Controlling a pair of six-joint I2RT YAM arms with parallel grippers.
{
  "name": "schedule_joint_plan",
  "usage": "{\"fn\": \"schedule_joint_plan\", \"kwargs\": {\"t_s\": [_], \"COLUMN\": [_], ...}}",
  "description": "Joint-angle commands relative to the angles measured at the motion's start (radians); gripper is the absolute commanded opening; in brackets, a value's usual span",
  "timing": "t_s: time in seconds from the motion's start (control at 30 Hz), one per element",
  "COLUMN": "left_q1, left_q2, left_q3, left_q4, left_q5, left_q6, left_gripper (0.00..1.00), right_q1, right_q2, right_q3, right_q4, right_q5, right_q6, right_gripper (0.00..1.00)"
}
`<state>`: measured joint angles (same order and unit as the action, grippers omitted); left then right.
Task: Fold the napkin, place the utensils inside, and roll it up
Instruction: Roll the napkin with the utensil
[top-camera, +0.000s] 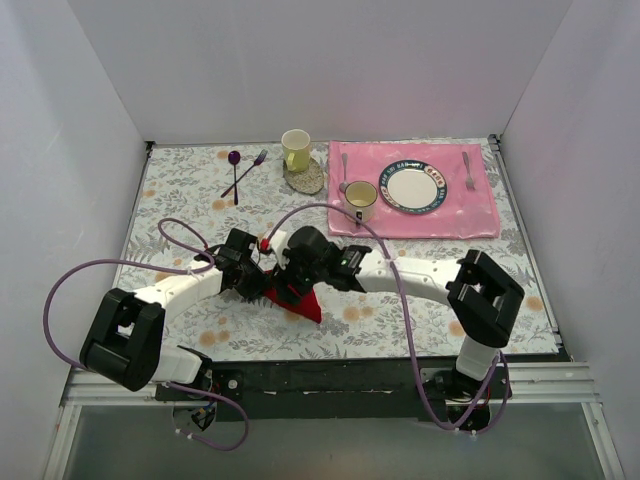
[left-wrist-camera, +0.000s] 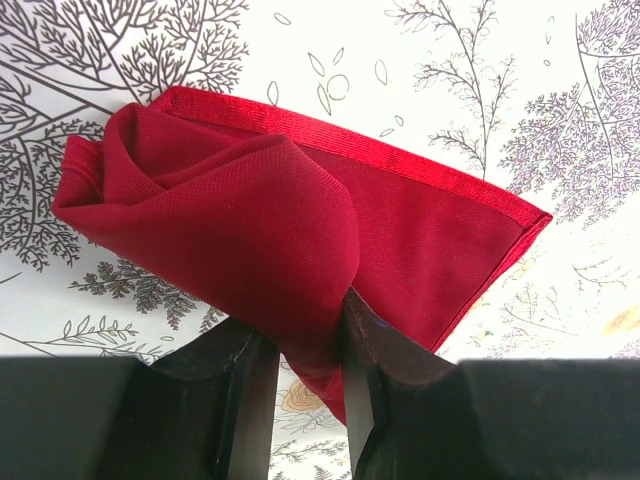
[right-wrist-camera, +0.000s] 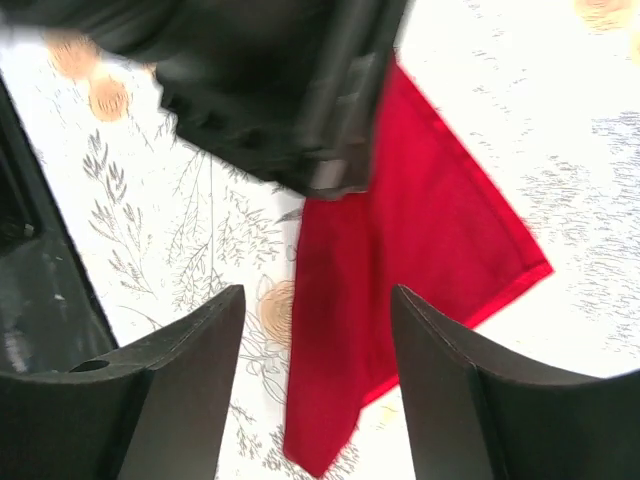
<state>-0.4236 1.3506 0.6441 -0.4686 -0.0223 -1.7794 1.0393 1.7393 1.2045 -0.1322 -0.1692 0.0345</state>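
The red napkin (left-wrist-camera: 250, 200) lies partly rolled on the floral tablecloth near the front middle (top-camera: 300, 298). One end is a loose roll, and a flat hemmed corner stretches to the right. My left gripper (left-wrist-camera: 310, 345) is shut on a bunched fold of the roll; in the top view it sits at the napkin's left end (top-camera: 258, 283). My right gripper (right-wrist-camera: 318, 300) (top-camera: 292, 272) is open and hovers just above the napkin (right-wrist-camera: 420, 250), its jaws straddling the pointed end without touching it. In the top view it is right next to the left gripper. The dark-handled fork is at the back left.
At the back stand a pink placemat (top-camera: 470, 215) with a plate (top-camera: 411, 186), a silver fork (top-camera: 467, 170) and a cream mug (top-camera: 360, 200). A yellow mug (top-camera: 296, 148) sits on a coaster, and a purple spoon-and-fork pair (top-camera: 240, 172) lies at the back left.
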Motion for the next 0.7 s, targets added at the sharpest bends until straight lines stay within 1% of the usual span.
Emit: {"fn": "schedule_joint_plan", "kwargs": {"t_s": [0.0, 0.1, 0.3, 0.4, 0.5, 0.53, 0.6, 0.63, 0.67], "left_q1": [0.000, 0.000, 0.000, 0.000, 0.000, 0.000, 0.000, 0.000, 0.002], "left_q2": [0.018, 0.016, 0.013, 0.010, 0.002, 0.001, 0.001, -0.002, -0.002], "left_q3": [-0.020, -0.014, -0.021, -0.017, -0.018, -0.018, -0.014, -0.012, -0.009], "left_q4": [-0.091, -0.096, -0.094, -0.102, -0.100, -0.104, -0.105, -0.108, -0.110], "left_q5": [-0.036, -0.031, -0.027, -0.027, -0.027, -0.025, -0.027, -0.027, -0.027], "left_q6": [0.037, 0.040, 0.032, 0.034, 0.032, 0.034, 0.037, 0.037, 0.038], "left_gripper": [0.25, 0.25, 0.24, 0.24, 0.24, 0.24, 0.25, 0.25, 0.26], "right_q1": [0.106, 0.160, 0.218, 0.231, 0.234, 0.234, 0.231, 0.231, 0.229], "right_q2": [-0.004, 0.025, 0.117, 0.176, 0.198, 0.204, 0.210, 0.210, 0.210], "right_q3": [-0.059, -0.060, -0.004, 0.026, 0.012, 0.010, 0.010, 0.009, 0.010], "right_q4": [0.101, 0.123, 0.108, 0.068, 0.083, 0.085, 0.082, 0.079, 0.078], "right_q5": [0.247, 0.341, 0.422, 0.465, 0.482, 0.484, 0.491, 0.491, 0.478], "right_q6": [-0.076, -0.088, -0.111, -0.101, -0.082, -0.073, -0.061, -0.058, -0.056], "right_gripper": [0.68, 0.68, 0.68, 0.64, 0.59, 0.54, 0.47, 0.39, 0.36]}}
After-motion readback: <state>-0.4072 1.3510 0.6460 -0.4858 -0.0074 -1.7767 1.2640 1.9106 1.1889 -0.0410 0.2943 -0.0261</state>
